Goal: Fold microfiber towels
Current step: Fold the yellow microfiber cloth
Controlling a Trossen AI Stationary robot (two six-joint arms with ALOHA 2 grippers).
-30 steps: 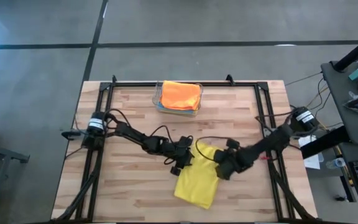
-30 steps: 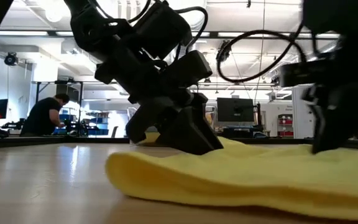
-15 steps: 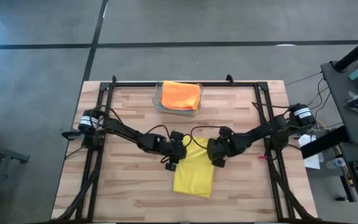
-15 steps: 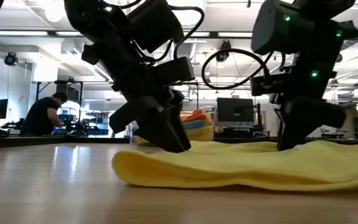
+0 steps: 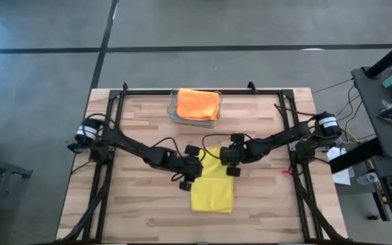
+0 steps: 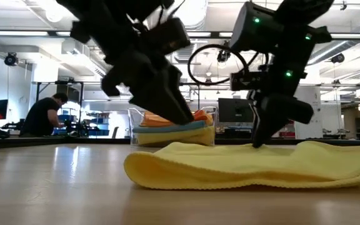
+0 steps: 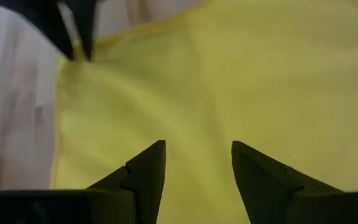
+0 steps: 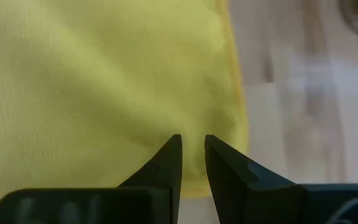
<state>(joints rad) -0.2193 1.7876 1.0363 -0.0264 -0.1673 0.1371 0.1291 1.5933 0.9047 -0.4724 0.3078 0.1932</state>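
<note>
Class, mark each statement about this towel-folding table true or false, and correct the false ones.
1. A yellow microfiber towel lies on the wooden table. True.
2. The clear plastic bin is empty. False: folded cloths fill it, an orange microfiber towel on top.
3. Both grippers are over the yellow towel's far edge. True: left gripper, right gripper.
4. The yellow towel hangs off the table. False: it lies wholly on it.
</note>
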